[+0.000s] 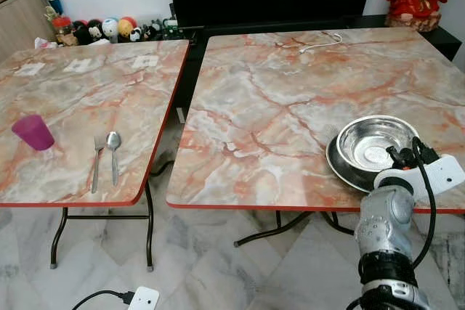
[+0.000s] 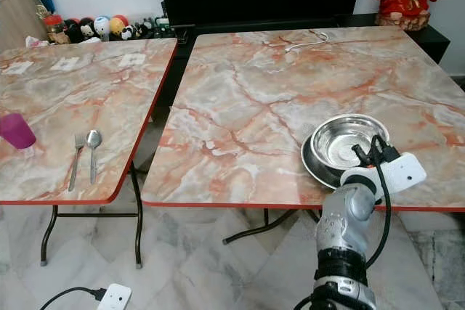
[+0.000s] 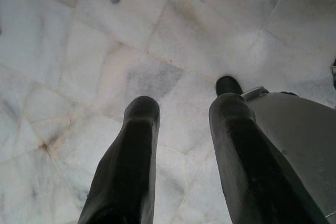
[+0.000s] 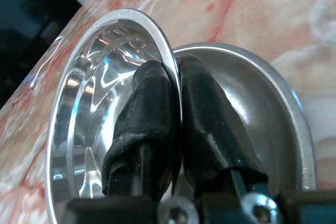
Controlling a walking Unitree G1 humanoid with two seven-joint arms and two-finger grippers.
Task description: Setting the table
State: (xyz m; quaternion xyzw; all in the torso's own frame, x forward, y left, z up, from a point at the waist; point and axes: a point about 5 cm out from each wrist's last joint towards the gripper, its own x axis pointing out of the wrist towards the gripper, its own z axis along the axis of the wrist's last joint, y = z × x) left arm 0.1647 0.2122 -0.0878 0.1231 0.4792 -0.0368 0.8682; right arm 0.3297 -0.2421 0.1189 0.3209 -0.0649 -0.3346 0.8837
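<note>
Two marble-patterned folding tables (image 1: 290, 107) stood side by side — the right gripper (image 4: 173, 103) was clenched on the rim of the shiny steel bowl (image 1: 370, 141) (held just above a steel plate (image 1: 341, 168)). Placing seemed underway; next, probably release. The left gripper (image 3: 184, 124) hung idle, fingers apart.

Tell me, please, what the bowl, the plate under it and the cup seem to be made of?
The bowl and plate look like polished steel: bright, mirror-like reflections. The right tool pinches the bowl's rim. The magenta cup is probably plastic: slightly translucent and matte.
</note>
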